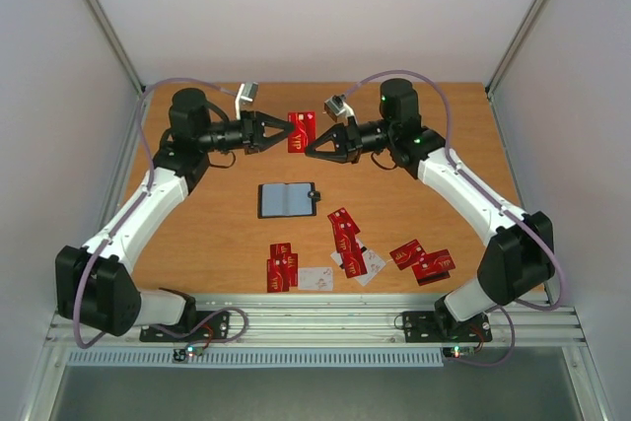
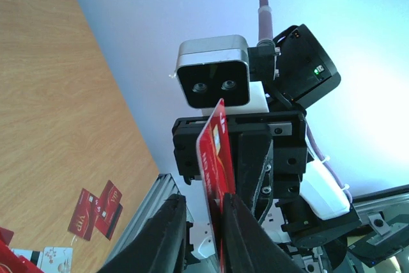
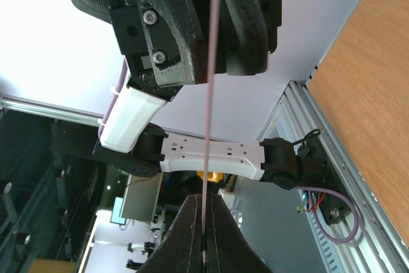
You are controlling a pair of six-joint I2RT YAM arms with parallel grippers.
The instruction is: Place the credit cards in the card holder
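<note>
Thin, glossy red card [image 1: 301,132] is hanging in mid-air over the far wooden table [image 1: 217,234]. Right gripper [image 1: 310,151] is clamping one end tight. Left gripper [image 1: 287,132] is flanking the other end, with a gap showing. Black rectangular card holder [image 1: 288,200] is lying open and flat near other cards [image 1: 283,265].
</note>
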